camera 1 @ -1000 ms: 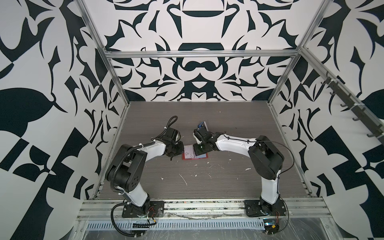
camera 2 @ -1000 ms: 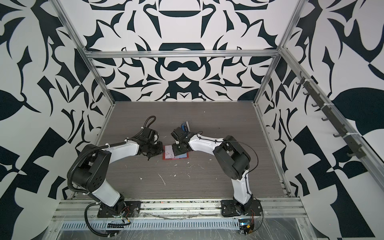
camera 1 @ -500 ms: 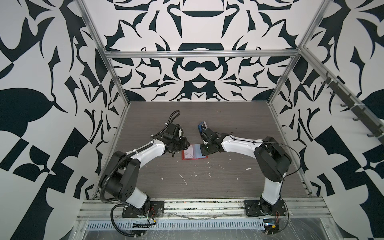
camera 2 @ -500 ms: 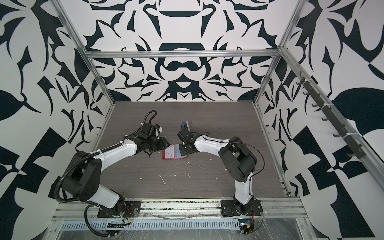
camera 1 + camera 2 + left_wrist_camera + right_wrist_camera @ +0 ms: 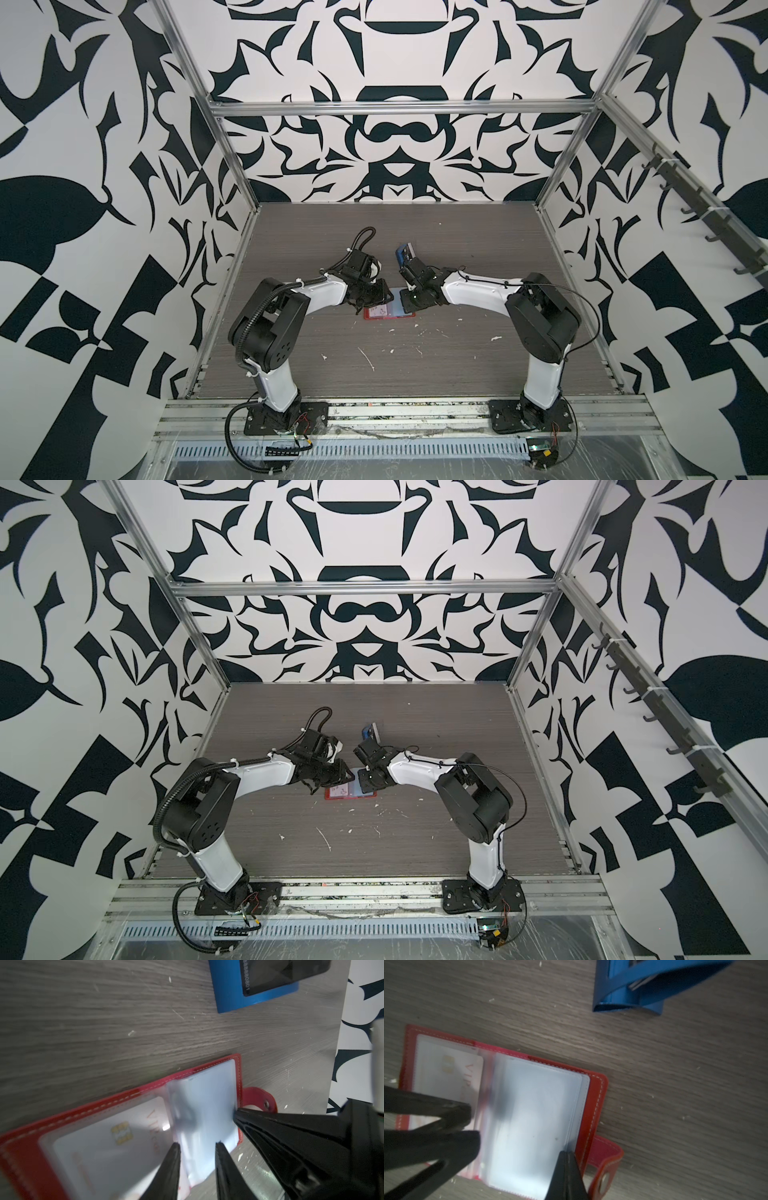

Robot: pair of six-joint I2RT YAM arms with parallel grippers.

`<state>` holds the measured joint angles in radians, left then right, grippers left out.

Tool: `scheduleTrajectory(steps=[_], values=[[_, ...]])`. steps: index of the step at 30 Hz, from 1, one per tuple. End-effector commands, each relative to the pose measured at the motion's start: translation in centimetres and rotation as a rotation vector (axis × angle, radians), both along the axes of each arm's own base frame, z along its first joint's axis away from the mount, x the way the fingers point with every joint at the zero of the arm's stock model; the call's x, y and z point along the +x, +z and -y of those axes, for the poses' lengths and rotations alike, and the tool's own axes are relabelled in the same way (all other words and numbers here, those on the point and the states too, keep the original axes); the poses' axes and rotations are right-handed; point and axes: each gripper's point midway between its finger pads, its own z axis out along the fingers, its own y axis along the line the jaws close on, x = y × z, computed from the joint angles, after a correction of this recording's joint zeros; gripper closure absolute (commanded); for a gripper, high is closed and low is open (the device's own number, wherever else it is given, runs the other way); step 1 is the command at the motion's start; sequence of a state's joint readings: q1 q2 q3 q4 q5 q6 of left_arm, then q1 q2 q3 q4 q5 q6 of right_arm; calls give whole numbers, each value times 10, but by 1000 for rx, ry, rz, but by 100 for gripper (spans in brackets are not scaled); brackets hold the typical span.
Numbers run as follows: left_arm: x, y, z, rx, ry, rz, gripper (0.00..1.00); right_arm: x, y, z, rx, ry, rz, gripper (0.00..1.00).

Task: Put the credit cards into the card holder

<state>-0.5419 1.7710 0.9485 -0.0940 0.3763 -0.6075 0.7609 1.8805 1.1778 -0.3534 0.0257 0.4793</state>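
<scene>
The holder is red with white stitching and clear sleeves; the pale card has a gold chip and rose lettering. The rack is blue, the dark card near black. Bench grey wood-grain flecked white; walls bold black-on-white shapes

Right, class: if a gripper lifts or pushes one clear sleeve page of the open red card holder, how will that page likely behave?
Probably floppy: in the card holder, the sleeve pages seem to bow up near the spine. Likely slippery: their glossy film shows bright glare. Thin, so a push may buckle one rather than slide it.
</scene>
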Motion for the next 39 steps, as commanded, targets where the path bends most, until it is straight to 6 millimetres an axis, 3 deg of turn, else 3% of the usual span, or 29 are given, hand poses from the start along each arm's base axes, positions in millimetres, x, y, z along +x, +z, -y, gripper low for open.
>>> scheduleTrajectory(steps=[1,21,27,33,39], values=[[5,4,10,-34,-12,-1,68,-5,-10,2,-12,-9,-25,100],[3,-13,21,-46,-27,-60,74,-6,-13,1,-4,-7,-34,100],[3,-12,23,-51,-32,-60,85,-5,-11,-1,2,-8,-29,100],[4,-5,18,-33,-17,-36,99,2,10,5,27,-50,50,100],[6,5,13,-21,5,7,100,5,24,10,49,-79,95,100]])
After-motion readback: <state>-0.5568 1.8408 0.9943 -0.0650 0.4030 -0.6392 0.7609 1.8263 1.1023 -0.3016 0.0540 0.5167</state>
